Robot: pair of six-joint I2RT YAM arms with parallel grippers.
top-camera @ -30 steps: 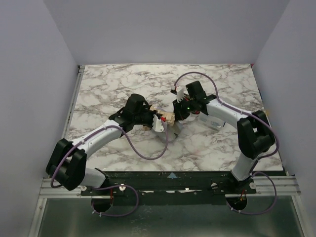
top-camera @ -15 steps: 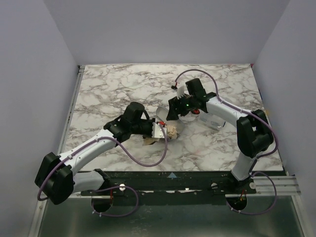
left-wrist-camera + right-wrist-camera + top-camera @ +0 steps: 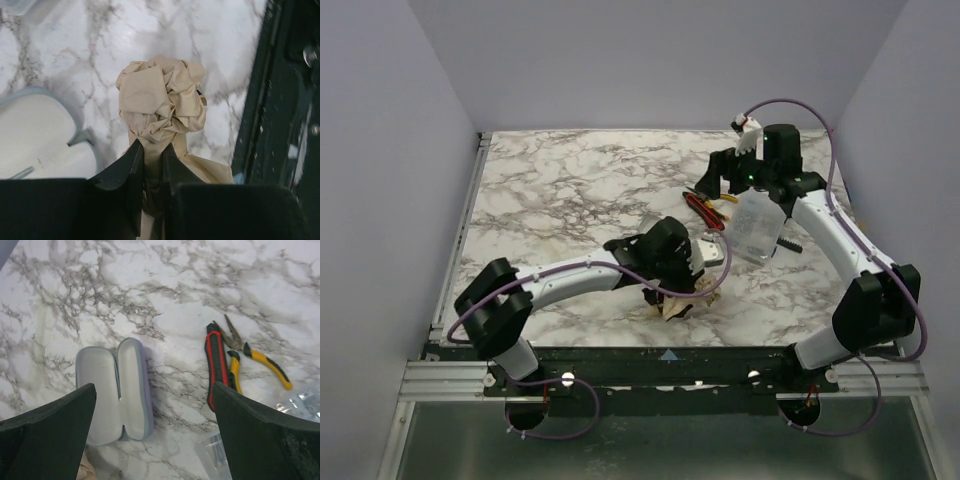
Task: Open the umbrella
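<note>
We note the umbrella point(image 3: 162, 102) at the near edge of the bench point(image 3: 550, 190), about mid-width, still collapsed into a crumpled tan bundle. The left end effector point(image 3: 152, 150) is clamped on it, its fingers pinching the gathered fabric just below the bunched top. The right end effector point(image 3: 154, 387) hangs over the far right of the bench with its fingers wide apart and nothing between them. Below it lie the open lavender case point(image 3: 117, 390) and the pliers point(image 3: 220, 360).

We judge the umbrella light, and its cloth soft and slippery. A pinch on fabric alone will likely slide or just tug the folds. The stiff parts, the handle and the shaft, are the better hold. Neither shows clearly in these views. Thin ribs could bend if forced.
</note>
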